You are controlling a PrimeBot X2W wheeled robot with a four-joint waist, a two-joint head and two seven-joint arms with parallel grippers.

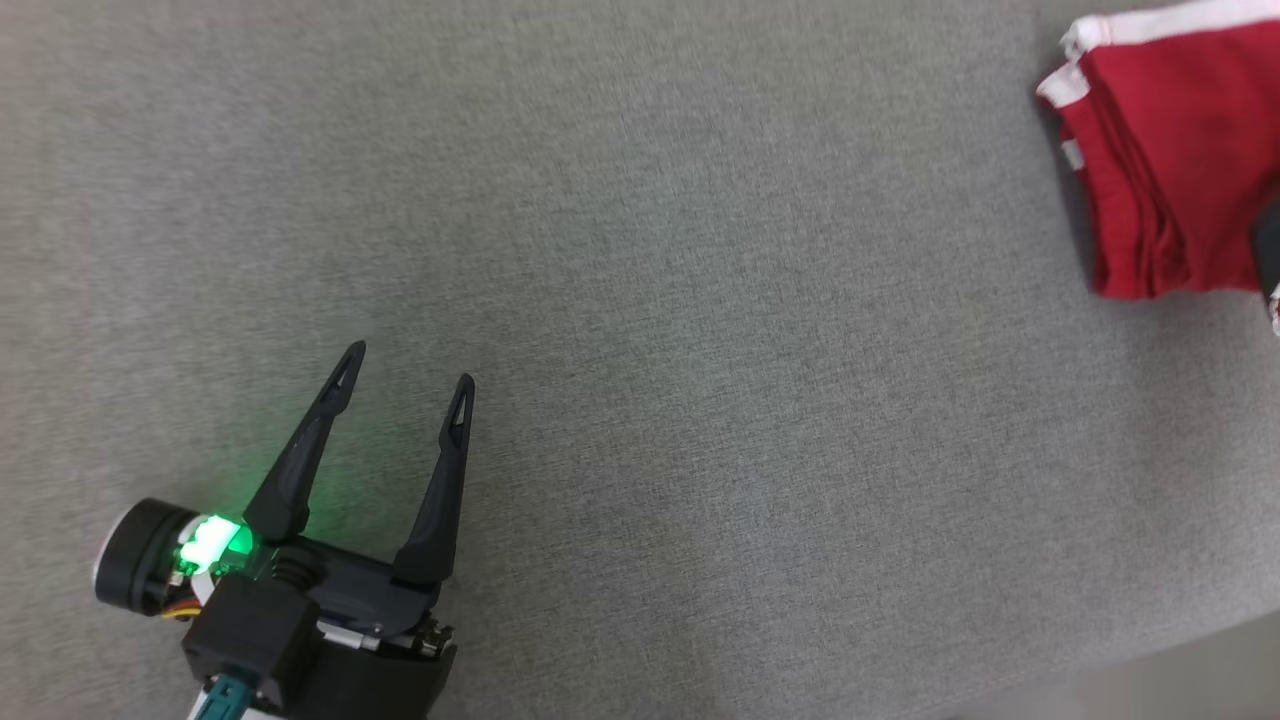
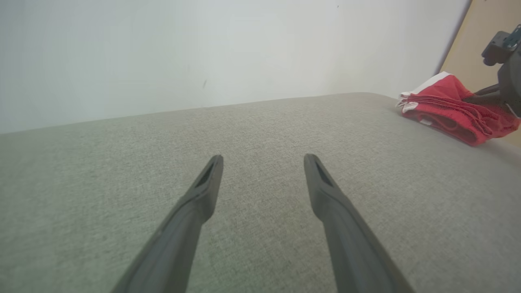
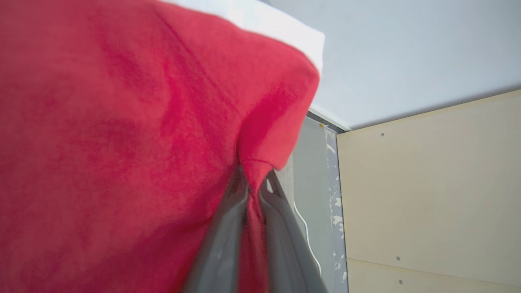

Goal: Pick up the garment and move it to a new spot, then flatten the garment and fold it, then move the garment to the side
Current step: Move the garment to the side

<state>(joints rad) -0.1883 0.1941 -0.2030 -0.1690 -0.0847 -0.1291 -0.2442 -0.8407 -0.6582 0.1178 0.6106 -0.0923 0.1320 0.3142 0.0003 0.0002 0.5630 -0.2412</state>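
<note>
Near the front-left of the grey woven fabric surface (image 1: pixel 700 300), the left gripper (image 1: pixel 410 362) hangs spread wide, empty. Towards the far right corner, the right gripper (image 3: pixel 254 179) pinches the folded red, white-trimmed cloth garment (image 1: pixel 1170 150).

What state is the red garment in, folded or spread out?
Folded: the red garment lies as a compact bundle with stacked layers along its edge, pinched by the right end effector.

free: grey surface (image 1: pixel 640 300) wide open | obstacle: folded red garment (image 1: pixel 1180 170) (far right edge) | wall (image 2: pixel 163 53) behind
</note>
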